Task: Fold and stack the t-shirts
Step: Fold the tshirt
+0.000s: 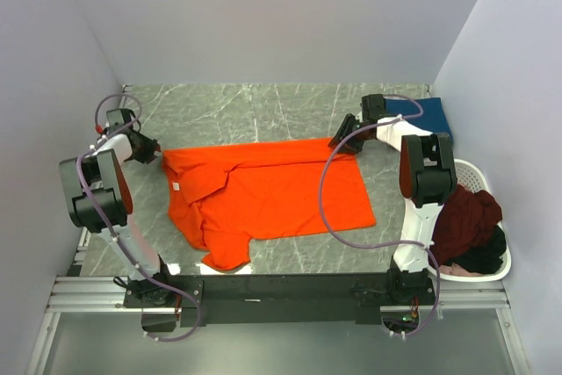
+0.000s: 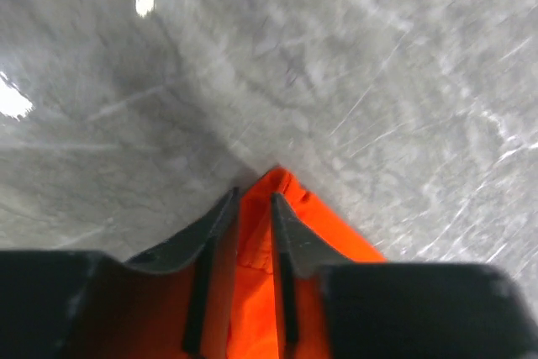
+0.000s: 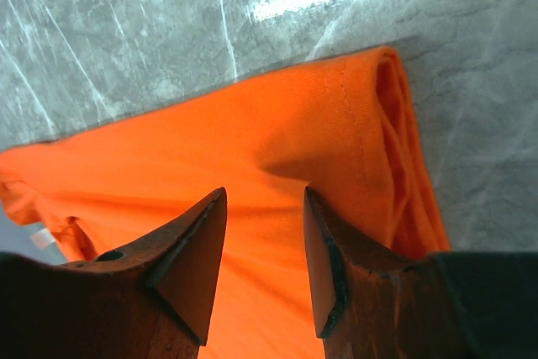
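**Orange t-shirt stretched between the two pairs of jaws**

The orange t-shirt (image 1: 268, 195) lies spread on the grey marbled surface (image 1: 263, 107). It reaches from the left jaws at one far corner to the right jaws at the other. One short sleeve points back toward the arm bases. The edge under the right jaws is doubled over (the stacked layers show plainly in the right wrist view).

The left jaws sit low at the shirt's corner with only a narrow gap between them. A peak of orange cloth rises into that gap. Whether they pinch the cloth or merely stand on either side of it cannot be told (the left wrist view is blurred).

The right jaws stand well apart and grip nothing. Their tips are over the smooth cloth just inside the doubled edge. Whether they touch the cloth cannot be told.

Just beyond the right jaws a navy t-shirt (image 1: 420, 116) lies folded flat on the surface. Outward from the right jaws and nearer the bases stands a white basket (image 1: 471, 173). A maroon t-shirt (image 1: 465, 217) is heaped in it, with a black t-shirt (image 1: 487, 256) bunched beside it.
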Robot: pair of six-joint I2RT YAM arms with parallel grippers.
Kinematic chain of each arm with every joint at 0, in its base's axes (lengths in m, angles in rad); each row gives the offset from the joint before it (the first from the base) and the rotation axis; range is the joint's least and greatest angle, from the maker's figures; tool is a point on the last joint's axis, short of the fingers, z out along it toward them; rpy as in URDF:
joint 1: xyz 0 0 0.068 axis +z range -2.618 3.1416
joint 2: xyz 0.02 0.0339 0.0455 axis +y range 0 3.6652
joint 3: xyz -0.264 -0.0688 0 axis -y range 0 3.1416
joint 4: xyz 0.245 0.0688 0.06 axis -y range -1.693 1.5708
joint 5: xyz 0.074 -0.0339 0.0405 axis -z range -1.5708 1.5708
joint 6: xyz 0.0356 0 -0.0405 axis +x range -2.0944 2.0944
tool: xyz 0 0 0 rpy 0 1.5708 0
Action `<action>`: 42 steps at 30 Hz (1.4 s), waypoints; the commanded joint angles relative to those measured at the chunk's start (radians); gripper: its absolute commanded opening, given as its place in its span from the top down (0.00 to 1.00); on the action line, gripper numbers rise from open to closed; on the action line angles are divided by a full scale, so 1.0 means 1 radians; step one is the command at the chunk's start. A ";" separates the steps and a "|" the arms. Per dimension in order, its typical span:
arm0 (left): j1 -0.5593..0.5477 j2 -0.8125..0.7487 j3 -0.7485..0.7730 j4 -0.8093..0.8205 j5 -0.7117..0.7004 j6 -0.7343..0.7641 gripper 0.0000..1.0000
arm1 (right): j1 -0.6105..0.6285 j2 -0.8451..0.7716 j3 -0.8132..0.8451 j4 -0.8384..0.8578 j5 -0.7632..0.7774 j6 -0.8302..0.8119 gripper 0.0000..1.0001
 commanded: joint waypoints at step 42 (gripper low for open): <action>-0.415 -0.583 -0.268 -0.092 -0.278 0.322 0.18 | -0.115 -0.246 -0.375 0.273 0.084 0.258 0.61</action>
